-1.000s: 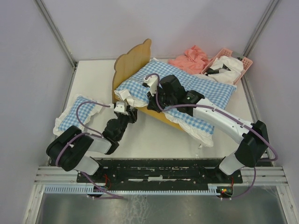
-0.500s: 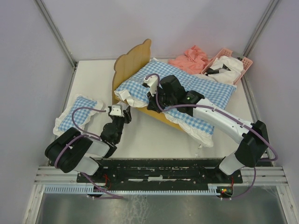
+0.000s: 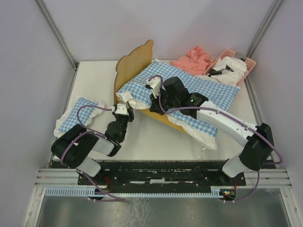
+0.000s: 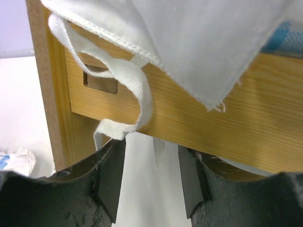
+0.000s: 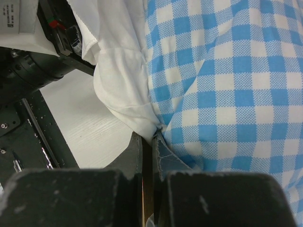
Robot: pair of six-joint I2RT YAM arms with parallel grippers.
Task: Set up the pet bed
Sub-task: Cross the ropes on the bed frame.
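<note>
Left fingers (image 4: 111, 177) eased back toward pet bed (image 4: 213, 118) — white table (image 3: 147, 137), lilac walls (image 3: 156, 28).

The cushion (image 3: 218, 94) is laid on the bed (image 3: 132, 66), mid-tabletop (image 3: 151, 137); a pillow (image 3: 78, 113) is set left, a basket (image 3: 248, 64) rear right.

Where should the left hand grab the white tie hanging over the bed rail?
Pinch the tie at its loose lower end, coming up from below on the outer face of the rail. That end hangs at the rail's bottom edge, just above the open left hand; higher up it curls out in a loop, off the wood.
</note>
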